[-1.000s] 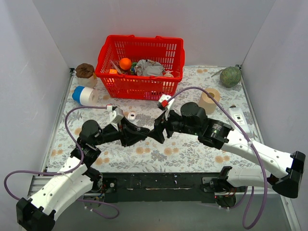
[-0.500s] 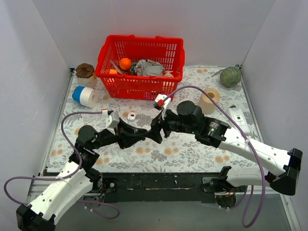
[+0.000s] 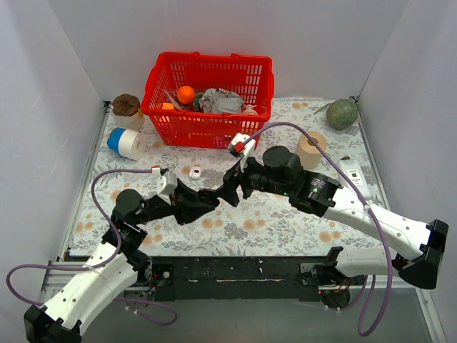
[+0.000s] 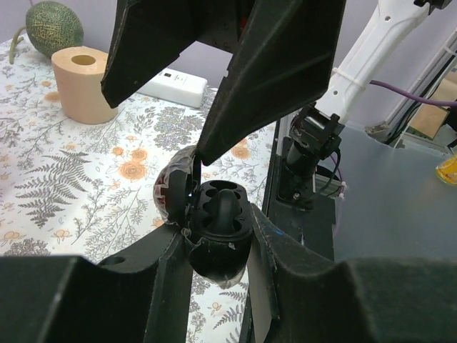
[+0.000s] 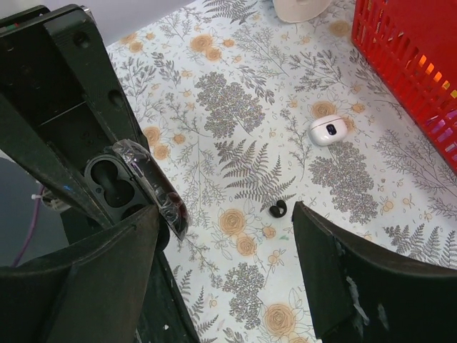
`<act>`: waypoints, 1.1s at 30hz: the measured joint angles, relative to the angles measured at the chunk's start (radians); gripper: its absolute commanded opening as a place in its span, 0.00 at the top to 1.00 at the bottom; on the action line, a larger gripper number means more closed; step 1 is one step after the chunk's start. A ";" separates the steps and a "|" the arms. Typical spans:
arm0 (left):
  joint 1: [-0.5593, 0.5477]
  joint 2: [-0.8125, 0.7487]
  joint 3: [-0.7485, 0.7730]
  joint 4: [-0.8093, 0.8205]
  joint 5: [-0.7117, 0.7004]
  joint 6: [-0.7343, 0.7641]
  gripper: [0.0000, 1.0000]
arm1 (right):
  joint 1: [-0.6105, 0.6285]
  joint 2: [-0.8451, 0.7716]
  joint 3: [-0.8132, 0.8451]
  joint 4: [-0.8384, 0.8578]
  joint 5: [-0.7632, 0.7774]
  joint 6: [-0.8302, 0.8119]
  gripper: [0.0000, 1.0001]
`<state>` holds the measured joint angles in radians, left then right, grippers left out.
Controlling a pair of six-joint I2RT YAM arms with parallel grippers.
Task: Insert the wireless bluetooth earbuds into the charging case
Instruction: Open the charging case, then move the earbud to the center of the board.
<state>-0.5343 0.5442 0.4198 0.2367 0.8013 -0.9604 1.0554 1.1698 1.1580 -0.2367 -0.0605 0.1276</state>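
Left hand (image 3: 208,201) just beside right hand (image 3: 224,196)

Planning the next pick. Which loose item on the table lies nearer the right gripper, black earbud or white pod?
The black earbud: it lies under the right gripper's open fingers, while the white pod sits farther off, toward the red basket.

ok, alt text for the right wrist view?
The left end effector holds an open black charging case at left. A black earbud lies loose on the floral cloth between the fingers of the open right end effector; a small white pod and a red basket sit beyond.
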 measured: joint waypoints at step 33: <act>-0.005 -0.167 -0.029 -0.191 -0.294 -0.080 1.00 | -0.150 0.385 -0.205 0.167 -0.049 0.053 0.63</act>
<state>-0.5388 0.3771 0.3912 0.0460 0.5068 -1.0401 0.9054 1.5551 0.9531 -0.0700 -0.1097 0.1806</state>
